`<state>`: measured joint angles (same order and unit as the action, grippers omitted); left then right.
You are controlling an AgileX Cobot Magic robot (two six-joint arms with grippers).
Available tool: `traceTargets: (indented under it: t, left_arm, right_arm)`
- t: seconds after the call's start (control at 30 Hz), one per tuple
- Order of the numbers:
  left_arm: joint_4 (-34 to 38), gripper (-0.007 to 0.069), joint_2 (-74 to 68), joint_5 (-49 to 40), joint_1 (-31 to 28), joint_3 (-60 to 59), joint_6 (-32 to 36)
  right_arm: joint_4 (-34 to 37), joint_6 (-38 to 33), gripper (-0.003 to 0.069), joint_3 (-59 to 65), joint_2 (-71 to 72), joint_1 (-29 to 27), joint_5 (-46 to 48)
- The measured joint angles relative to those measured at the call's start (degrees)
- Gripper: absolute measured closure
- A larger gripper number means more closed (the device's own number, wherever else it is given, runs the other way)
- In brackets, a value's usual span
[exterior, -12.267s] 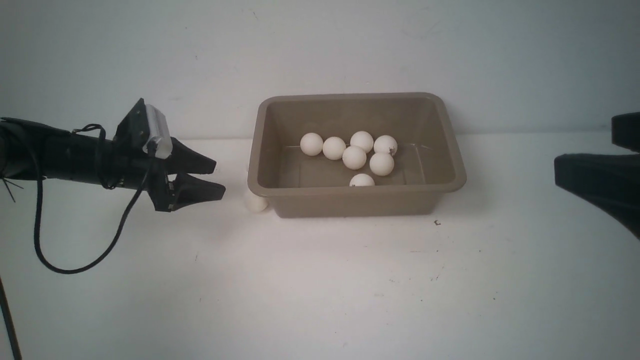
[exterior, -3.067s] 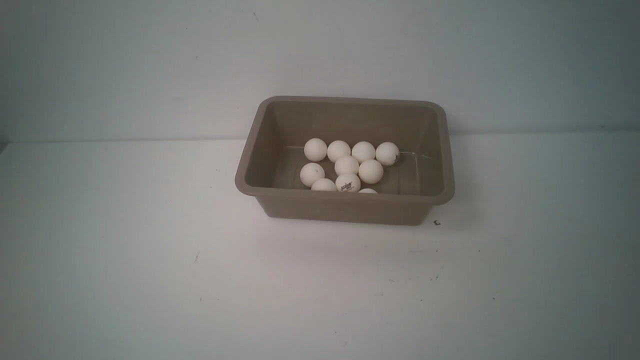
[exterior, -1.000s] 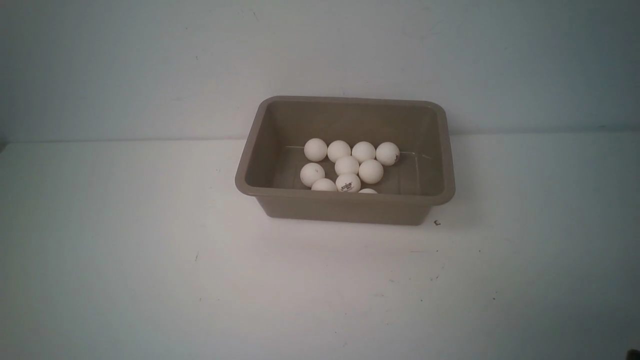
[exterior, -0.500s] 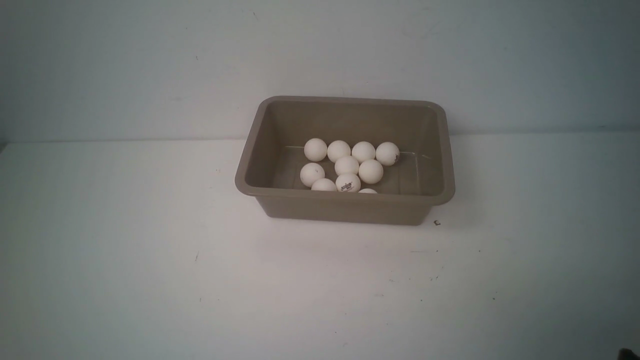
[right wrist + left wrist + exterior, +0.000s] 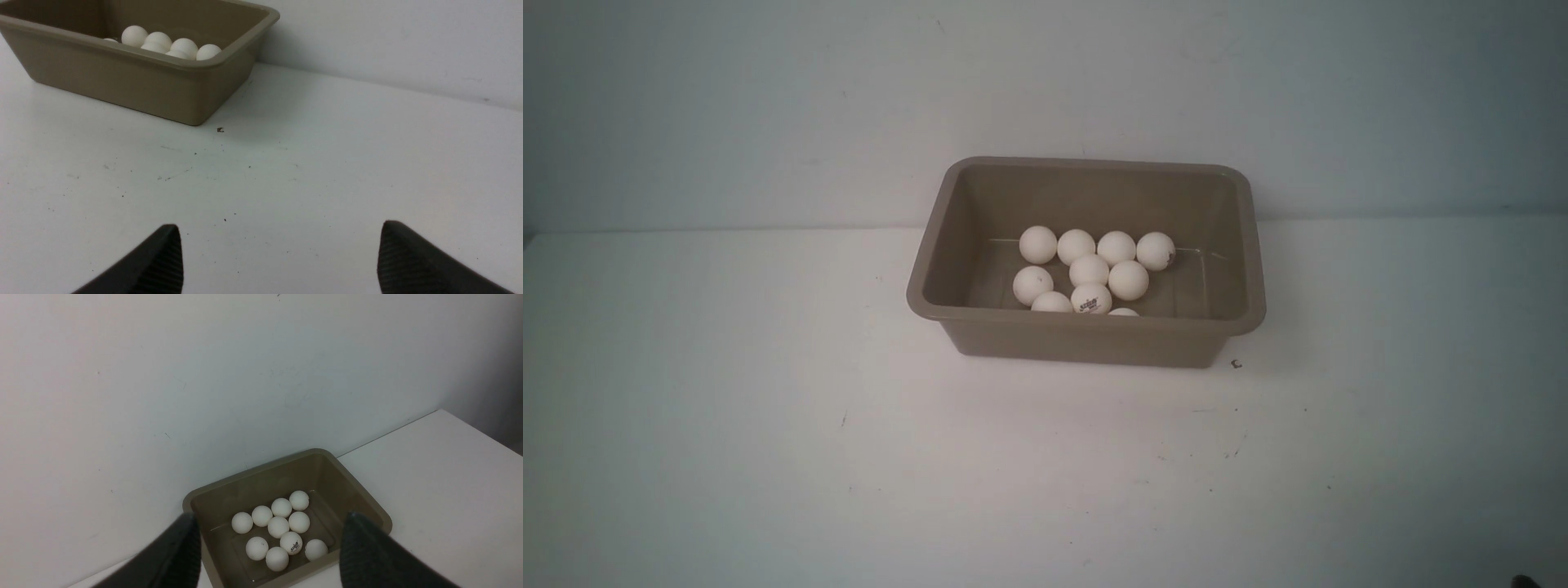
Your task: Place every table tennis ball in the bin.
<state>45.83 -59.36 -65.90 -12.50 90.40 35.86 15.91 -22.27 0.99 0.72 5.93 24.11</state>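
Note:
The taupe bin [image 5: 1086, 320] stands on the white table near the back wall. Several white table tennis balls [image 5: 1089, 270] lie clustered on its floor, one with a dark logo [image 5: 1089, 305]. In the left wrist view the bin [image 5: 327, 477] and its balls [image 5: 278, 526] lie well beyond my left gripper [image 5: 270, 516], which is open and empty. My right gripper [image 5: 280, 225] hangs open over bare table, with the bin [image 5: 122, 77] and balls [image 5: 184, 44] far off to one side. No ball shows on the table outside the bin.
A white wall [image 5: 1045, 98] rises right behind the bin. A small dark fleck [image 5: 1236, 364] lies on the table by the bin's front right corner. Only a dark tip [image 5: 1523, 581] shows at the front view's lower right corner.
Since the oldest frame both arms have left the front view, the bin has shifted slightly left, and the ball beside it is gone while more balls lie inside. Over the last second nothing on the table has moved.

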Motion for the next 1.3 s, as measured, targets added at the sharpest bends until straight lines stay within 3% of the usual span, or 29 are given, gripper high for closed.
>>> traceTargets:
  t: [0.27, 0.47, 0.8, 1.17, 1.3]
  left_arm:
    - [-0.3, 0.022, 0.0, 0.0, 0.0, 0.0, 0.7]
    - [0.5, 0.022, -0.3, 1.1, 0.0, 0.0, 6.6]
    - [20.4, 0.022, -8.0, 4.7, 0.1, 0.0, 12.2]
    - [35.9, 0.022, -19.8, 4.9, 2.3, 0.0, 15.0]
    - [39.0, 0.022, -21.3, 5.5, 2.3, 0.0, 21.0]
  right_arm:
    - [0.0, 0.0, 0.0076, 0.1, 0.0, 0.0, -0.4]
    - [0.1, 0.0, 0.0076, 0.1, 0.0, 0.0, -0.4]
    - [0.1, 0.1, 0.0076, 0.1, 0.0, 0.0, -0.4]
    - [0.1, 0.1, 0.0076, 0.1, 0.0, 0.0, -0.4]
    - [0.1, 0.0, 0.0076, 0.1, 0.0, 0.0, -0.4]
